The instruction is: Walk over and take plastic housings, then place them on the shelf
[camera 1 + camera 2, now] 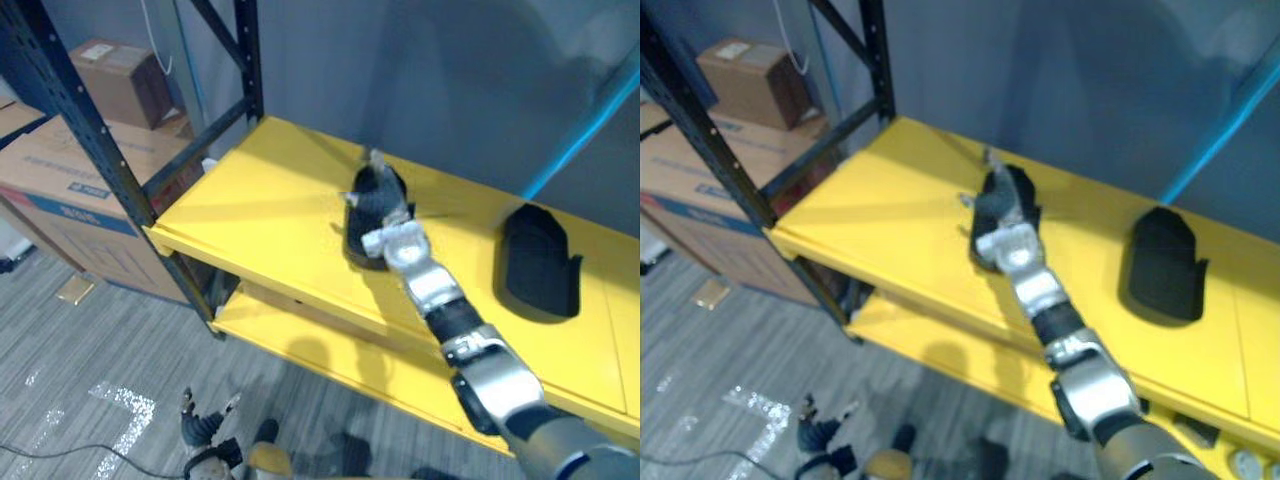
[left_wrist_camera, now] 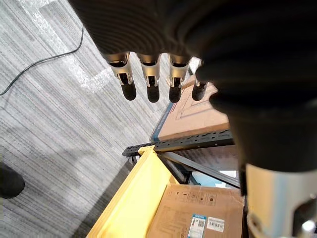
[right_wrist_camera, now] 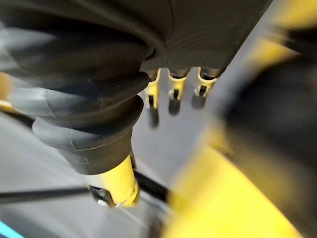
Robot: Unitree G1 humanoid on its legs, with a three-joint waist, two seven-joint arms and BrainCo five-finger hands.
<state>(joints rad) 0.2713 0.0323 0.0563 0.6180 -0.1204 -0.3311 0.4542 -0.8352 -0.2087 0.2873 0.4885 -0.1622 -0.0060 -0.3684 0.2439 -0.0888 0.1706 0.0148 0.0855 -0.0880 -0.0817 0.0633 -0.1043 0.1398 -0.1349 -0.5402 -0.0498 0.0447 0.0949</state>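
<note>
Reaching up from the lower right, the silver-grey right arm ends in the right robot hand [image 1: 385, 215], laid over a black plastic housing [image 1: 358, 248] that lies flat on the top board of the yellow shelf [image 1: 270, 210]. In the right wrist view its fingers [image 3: 173, 91] look nearly straight and are not curled round anything, so the hand appears open over the part rather than gripping it. That view is smeared, and I cannot tell whether the fingertips touch the housing. A second housing [image 1: 540, 260] lies on the same board, well apart toward the robot's right. The left robot hand [image 2: 151, 74] hangs low over the grey carpet floor [image 1: 90, 350], fingers straight and relaxed, holding nothing. Cardboard boxes [image 1: 60, 190] stand beyond the shelf's dark upright.

This looks like the end of a placing step, with the part already set down. The next move calls for lifting the right hand straight up and back, clear of the housing's edge so it is not dragged toward the front lip.
</note>
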